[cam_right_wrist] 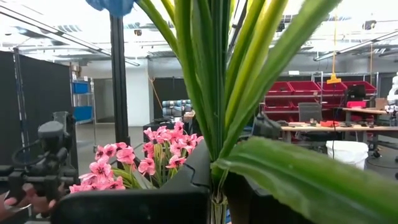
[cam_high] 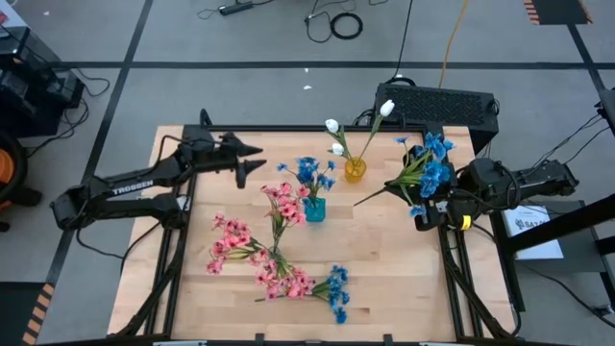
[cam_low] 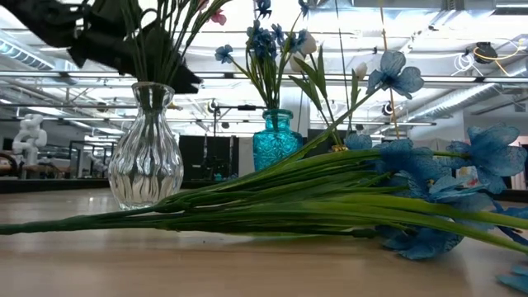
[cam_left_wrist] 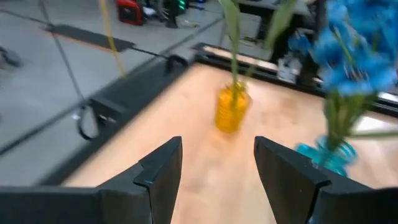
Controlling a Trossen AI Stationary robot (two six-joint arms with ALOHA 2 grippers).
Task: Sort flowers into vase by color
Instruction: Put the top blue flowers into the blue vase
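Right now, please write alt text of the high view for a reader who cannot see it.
The right gripper holds a blue flower spray at the table's right edge; the open left gripper hovers opposite. Yellow, teal and clear vases hold white, blue and pink flowers.

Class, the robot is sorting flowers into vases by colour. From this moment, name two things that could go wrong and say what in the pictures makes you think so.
1. The right gripper holds a wide blue spray. The blue vase already has flowers in it, so the new stem may snag or tip the vase.
2. Carrying it there, the spray could brush the yellow vase with its white buds.
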